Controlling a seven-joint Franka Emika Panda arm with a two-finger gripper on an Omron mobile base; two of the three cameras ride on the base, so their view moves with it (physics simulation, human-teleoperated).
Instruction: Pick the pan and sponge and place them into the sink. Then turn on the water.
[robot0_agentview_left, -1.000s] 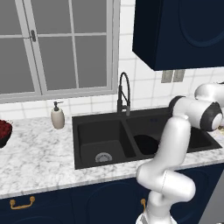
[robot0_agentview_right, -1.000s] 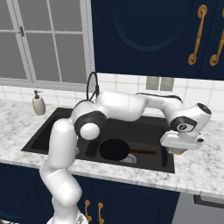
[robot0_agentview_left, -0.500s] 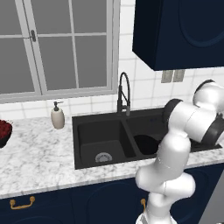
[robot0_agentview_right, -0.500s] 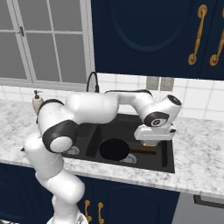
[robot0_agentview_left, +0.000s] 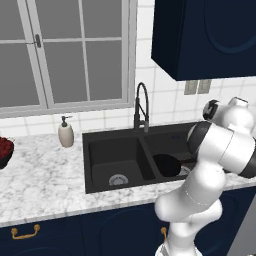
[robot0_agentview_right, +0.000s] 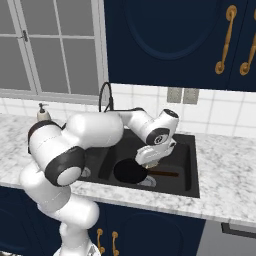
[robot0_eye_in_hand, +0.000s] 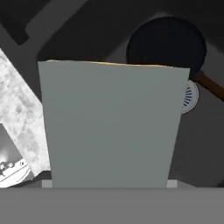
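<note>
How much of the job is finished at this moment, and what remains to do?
Done: the pan lies in the right basin of the sink. In hand: the gripper holds the sponge in its jaws above that basin, not yet released. Left: drop the sponge in, then turn on the water; no stream runs from the faucet.

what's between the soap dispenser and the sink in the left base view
Only bare marble counter lies between the soap dispenser and the sink's left rim, seen in the left base view.
</note>
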